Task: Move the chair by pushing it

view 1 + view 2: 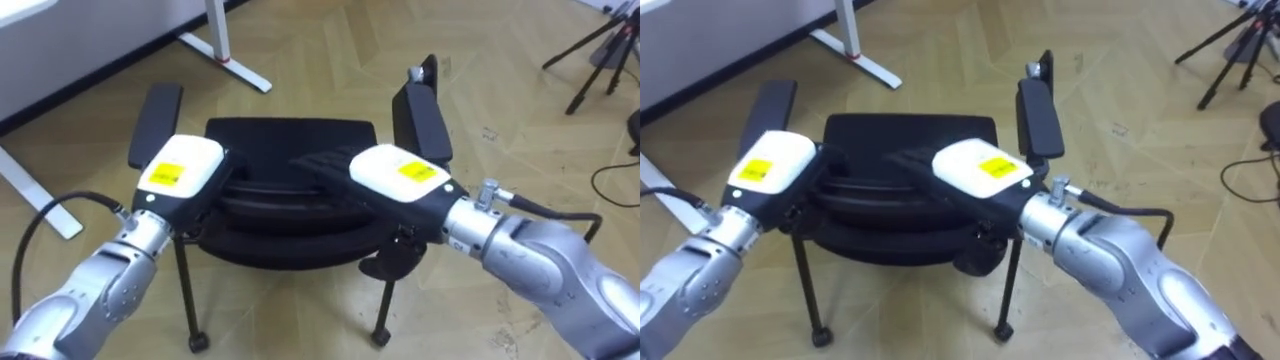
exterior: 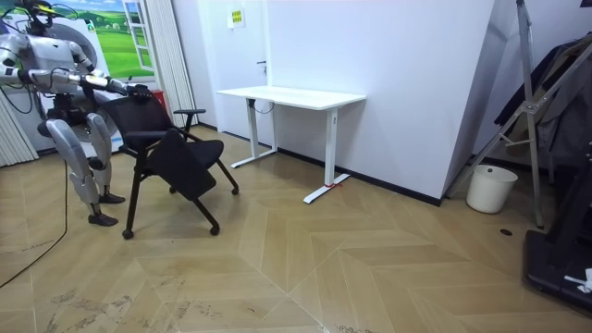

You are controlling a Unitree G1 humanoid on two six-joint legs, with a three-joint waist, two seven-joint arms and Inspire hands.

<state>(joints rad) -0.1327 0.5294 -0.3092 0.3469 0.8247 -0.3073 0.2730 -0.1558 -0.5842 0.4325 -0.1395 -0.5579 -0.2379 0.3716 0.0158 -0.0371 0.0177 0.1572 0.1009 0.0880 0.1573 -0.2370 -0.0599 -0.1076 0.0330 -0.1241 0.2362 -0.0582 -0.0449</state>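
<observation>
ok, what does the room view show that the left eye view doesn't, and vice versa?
Room view: the whole robot standing behind the chair at the room view's left, the desk top, and a white bin by the wall. Left eye view: from above, the left hand and right hand on the top of the chair's back, and tripod legs at upper right. Both: the chair, the desk's foot and the wood floor.
</observation>
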